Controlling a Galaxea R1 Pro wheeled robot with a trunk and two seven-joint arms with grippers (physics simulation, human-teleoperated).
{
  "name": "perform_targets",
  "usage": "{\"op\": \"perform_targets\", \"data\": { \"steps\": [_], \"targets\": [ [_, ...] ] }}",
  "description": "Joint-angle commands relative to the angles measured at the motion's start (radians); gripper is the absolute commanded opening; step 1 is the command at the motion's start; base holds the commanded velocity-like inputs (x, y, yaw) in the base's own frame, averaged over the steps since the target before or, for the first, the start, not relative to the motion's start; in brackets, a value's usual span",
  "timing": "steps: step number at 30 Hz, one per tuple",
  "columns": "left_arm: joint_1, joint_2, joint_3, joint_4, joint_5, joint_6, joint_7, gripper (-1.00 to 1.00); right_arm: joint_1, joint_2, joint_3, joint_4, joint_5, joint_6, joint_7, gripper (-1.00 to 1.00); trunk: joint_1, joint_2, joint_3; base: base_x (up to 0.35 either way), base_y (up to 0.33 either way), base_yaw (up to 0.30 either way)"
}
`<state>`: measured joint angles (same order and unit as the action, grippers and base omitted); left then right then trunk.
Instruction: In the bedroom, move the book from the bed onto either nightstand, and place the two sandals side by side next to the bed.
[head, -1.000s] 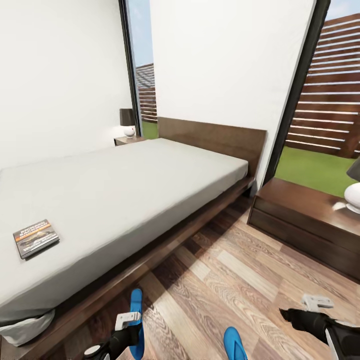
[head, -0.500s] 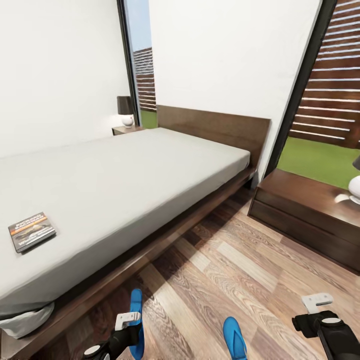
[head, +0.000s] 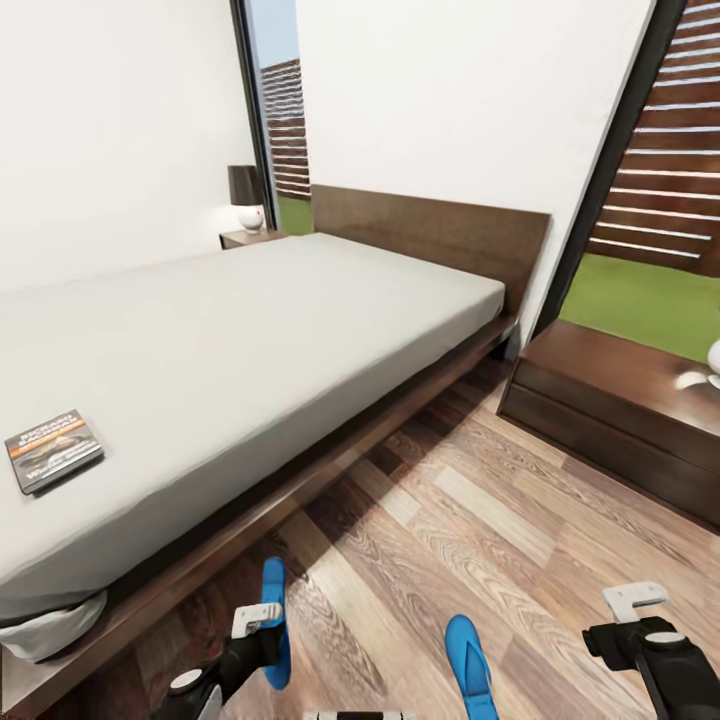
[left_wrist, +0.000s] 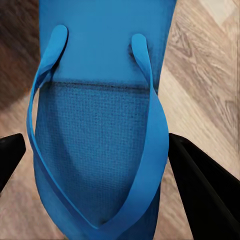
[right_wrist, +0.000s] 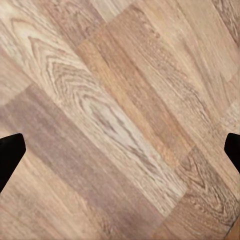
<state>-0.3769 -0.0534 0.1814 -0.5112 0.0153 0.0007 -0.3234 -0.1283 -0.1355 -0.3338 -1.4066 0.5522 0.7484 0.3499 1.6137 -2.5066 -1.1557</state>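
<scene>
Fingers (left_wrist: 200, 190) of our left gripper (left_wrist: 95, 165) are closed on either side of one blue sandal (left_wrist: 97, 125), gripping it; our right gripper (right_wrist: 120, 150) is wide open over bare wood-plank floor (right_wrist: 120, 115).
We see the second sandal (head: 468, 665) lying well apart on the floor, the book (head: 52, 450) on the bed (head: 250, 330), and a nightstand (head: 615, 410) beside the headboard.
</scene>
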Motion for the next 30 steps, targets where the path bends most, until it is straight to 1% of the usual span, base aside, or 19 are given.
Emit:
{"op": "perform_targets", "data": {
  "steps": [1,2,3,4,5,7,8,9,10,11,13,14,17,19,26,27,28,29,30],
  "targets": [
    [0.000,-0.002,0.006,-0.042,0.009,0.033,-0.026,-1.00,-0.001,0.000,-0.001,-0.008,0.010,0.003,0.010,1.00,0.000,-0.001,-0.005,0.000,0.000,0.000],
    [0.000,-0.002,0.005,-0.105,0.033,0.113,-0.076,-1.00,-0.001,0.000,-0.001,-0.015,0.001,0.004,0.010,1.00,0.001,-0.001,-0.009,0.000,0.000,0.000],
    [0.000,-0.001,0.005,-0.137,0.048,0.167,-0.115,-1.00,-0.001,0.000,-0.001,-0.018,-0.010,0.005,0.010,1.00,0.001,-0.001,-0.013,0.000,0.000,0.000],
    [0.000,0.000,0.005,-0.160,0.061,0.212,-0.152,-1.00,-0.004,0.000,-0.001,-0.020,-0.030,0.010,0.009,1.00,0.002,-0.001,-0.016,0.000,0.000,0.000],
    [0.000,0.002,0.006,-0.174,0.069,0.242,-0.182,-1.00,-0.020,0.000,-0.001,-0.021,-0.070,0.031,0.009,1.00,0.002,-0.002,-0.020,0.000,0.000,0.000],
    [0.000,0.004,0.008,-0.189,0.077,0.273,-0.215,-1.00,-0.073,0.000,-0.001,-0.020,-0.162,0.103,0.009,1.00,0.003,-0.002,-0.028,0.000,0.000,0.000],
    [0.000,0.004,0.008,-0.191,0.078,0.278,-0.219,-1.00,-0.089,0.000,-0.001,-0.019,-0.182,0.122,0.009,1.00,0.003,-0.002,-0.032,0.000,0.000,0.000],
    [0.000,0.005,0.008,-0.194,0.079,0.284,-0.223,-1.00,-0.122,0.000,-0.001,-0.016,-0.215,0.154,0.009,1.00,0.004,-0.002,-0.036,0.000,0.000,0.000],
    [0.000,0.005,0.008,-0.194,0.079,0.286,-0.224,-1.00,-0.138,-0.001,-0.001,-0.015,-0.228,0.167,0.009,1.00,0.004,-0.003,-0.040,0.000,0.000,0.000],
    [0.000,0.004,0.008,-0.195,0.078,0.289,-0.225,-1.00,-0.180,-0.001,-0.001,-0.012,-0.253,0.193,0.009,1.00,0.005,-0.003,-0.044,0.000,0.000,0.000],
    [0.000,0.005,0.009,-0.196,0.077,0.289,-0.225,-1.00,-0.208,0.002,0.001,-0.007,-0.268,0.210,0.008,1.00,0.006,-0.003,-0.051,0.000,0.000,0.000],
    [0.000,0.009,0.011,-0.198,0.077,0.290,-0.226,-1.00,-0.220,0.009,0.013,-0.004,-0.273,0.216,0.008,1.00,0.006,-0.004,-0.055,0.000,0.000,0.000],
    [0.000,0.025,0.013,-0.199,0.079,0.289,-0.226,-1.00,-0.225,0.012,0.033,-0.004,-0.276,0.220,0.010,1.00,0.007,-0.004,-0.067,0.000,0.000,0.000],
    [0.000,0.032,0.013,-0.199,0.081,0.290,-0.227,-1.00,-0.227,0.012,0.038,0.000,-0.280,0.221,0.012,1.00,0.008,-0.005,-0.074,0.000,0.000,0.000],
    [0.000,0.038,0.013,-0.199,0.085,0.294,-0.241,-1.00,-0.226,0.012,0.036,0.003,-0.282,0.220,0.013,1.00,0.011,-0.006,-0.102,0.000,0.000,0.000],
    [0.000,0.038,0.013,-0.199,0.086,0.296,-0.253,-1.00,-0.226,0.011,0.036,0.002,-0.281,0.220,0.012,1.00,0.012,-0.007,-0.105,0.000,0.000,0.000],
    [0.000,0.038,0.013,-0.199,0.086,0.298,-0.279,-1.00,-0.226,0.012,0.036,0.002,-0.281,0.220,0.012,1.00,0.012,-0.007,-0.109,0.000,0.000,0.000],
    [0.000,0.038,0.013,-0.199,0.087,0.299,-0.319,-1.00,-0.226,0.011,0.036,0.002,-0.281,0.220,0.012,1.00,0.013,-0.007,-0.113,0.000,0.000,0.000],
    [0.000,0.039,0.014,-0.198,0.088,0.301,-0.397,-1.00,-0.226,0.011,0.036,0.002,-0.281,0.220,0.012,1.00,0.013,-0.007,-0.113,0.000,0.000,0.000]
  ]
}}
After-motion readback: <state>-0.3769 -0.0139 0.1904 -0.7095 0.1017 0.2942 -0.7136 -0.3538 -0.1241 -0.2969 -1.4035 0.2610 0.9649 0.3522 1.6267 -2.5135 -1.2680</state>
